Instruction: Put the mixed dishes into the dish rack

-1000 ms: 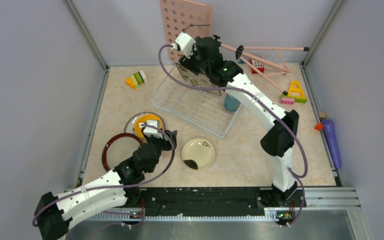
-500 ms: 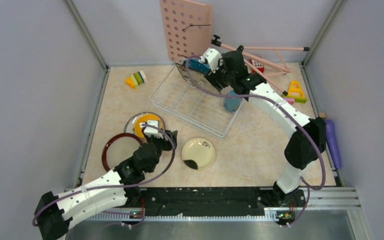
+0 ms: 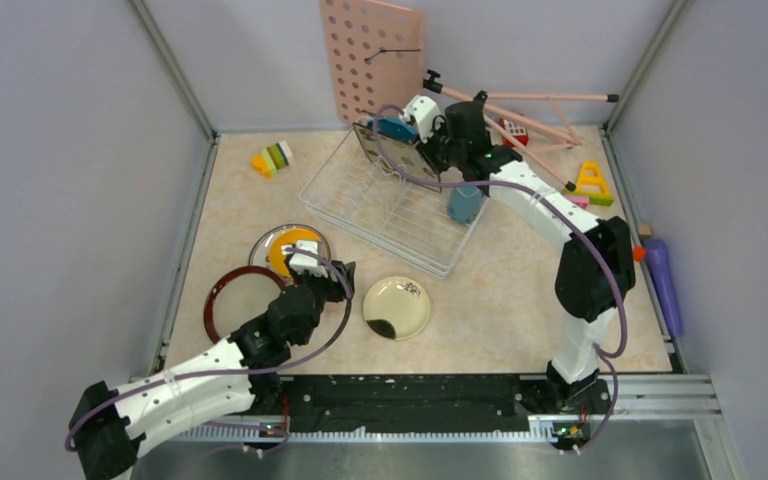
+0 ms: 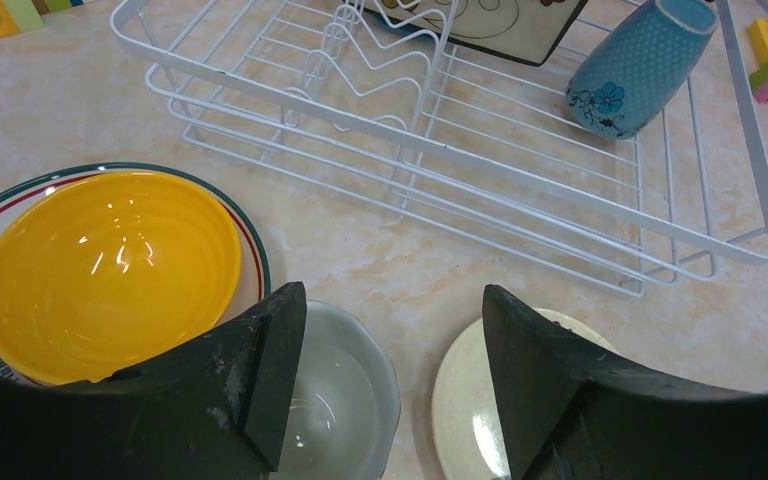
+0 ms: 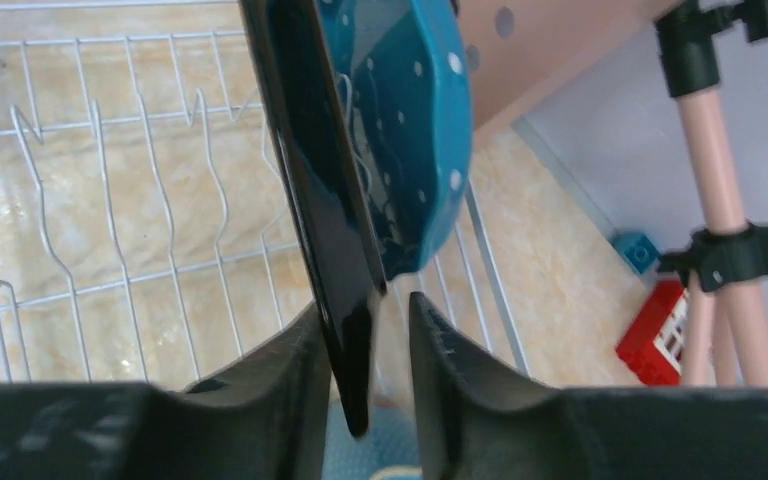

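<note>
The white wire dish rack (image 3: 360,205) holds a teal polka-dot plate (image 3: 394,127) and a dark square flowered plate (image 3: 392,153) on edge at its far end. A blue cup (image 3: 463,205) lies at its right side. My right gripper (image 3: 422,152) straddles the square plate's edge (image 5: 320,180). In the right wrist view (image 5: 365,300) its jaws stand slightly apart: the left finger touches the plate and a gap shows at the right finger. My left gripper (image 3: 338,272) is open and empty (image 4: 390,300) over a small pale bowl (image 4: 345,400).
An orange-yellow bowl (image 3: 285,248) sits on a rimmed plate (image 4: 257,250). A dark-red-rimmed plate (image 3: 228,300) and a cream plate with a black blotch (image 3: 396,307) lie near the left gripper. The pink pegboard (image 3: 370,55), pink rods (image 3: 520,110) and toy blocks (image 3: 273,158) stand at the back.
My right arm came from above the rack's back down to the square plate in it, beside the teal plate, where it still leans as before. The left arm has not moved.
</note>
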Controlling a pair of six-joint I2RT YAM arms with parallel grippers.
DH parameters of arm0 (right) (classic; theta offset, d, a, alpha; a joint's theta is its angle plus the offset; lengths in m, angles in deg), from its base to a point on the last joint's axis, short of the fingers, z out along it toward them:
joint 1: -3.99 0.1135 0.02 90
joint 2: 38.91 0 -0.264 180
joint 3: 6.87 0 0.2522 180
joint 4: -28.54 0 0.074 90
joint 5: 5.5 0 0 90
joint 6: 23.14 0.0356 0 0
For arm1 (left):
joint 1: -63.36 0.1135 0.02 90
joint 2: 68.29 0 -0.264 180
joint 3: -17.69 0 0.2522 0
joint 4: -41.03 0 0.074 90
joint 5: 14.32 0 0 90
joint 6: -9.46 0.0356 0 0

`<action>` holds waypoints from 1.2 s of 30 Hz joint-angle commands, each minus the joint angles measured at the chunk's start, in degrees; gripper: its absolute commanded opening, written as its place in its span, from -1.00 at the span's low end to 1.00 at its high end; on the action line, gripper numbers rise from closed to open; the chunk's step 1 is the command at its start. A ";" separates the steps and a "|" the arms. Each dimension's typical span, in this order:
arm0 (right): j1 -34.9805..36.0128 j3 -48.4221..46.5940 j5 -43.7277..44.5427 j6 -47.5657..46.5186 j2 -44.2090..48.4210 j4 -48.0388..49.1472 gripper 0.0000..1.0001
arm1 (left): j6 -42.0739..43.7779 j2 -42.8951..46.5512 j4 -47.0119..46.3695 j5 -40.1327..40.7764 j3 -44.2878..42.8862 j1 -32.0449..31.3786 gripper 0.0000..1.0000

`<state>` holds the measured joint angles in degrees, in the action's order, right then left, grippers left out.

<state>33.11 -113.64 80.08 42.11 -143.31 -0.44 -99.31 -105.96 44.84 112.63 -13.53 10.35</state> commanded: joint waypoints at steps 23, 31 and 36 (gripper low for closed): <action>-3.20 -19.69 -12.82 9.34 -12.78 -1.63 -0.69 | 0.31 -0.28 -2.17 0.34 -0.85 0.19 0.40; -3.20 -19.71 -7.45 10.94 -11.21 -2.14 0.12 | 0.31 -0.94 -2.26 0.29 -1.00 0.19 0.40; -3.21 -19.43 -6.87 12.38 -10.19 -2.45 0.23 | 0.31 -1.10 -2.26 0.36 -1.01 0.18 0.40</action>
<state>29.72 -129.92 72.12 52.38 -156.53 -3.63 -99.28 -106.84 44.86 112.63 -13.53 10.35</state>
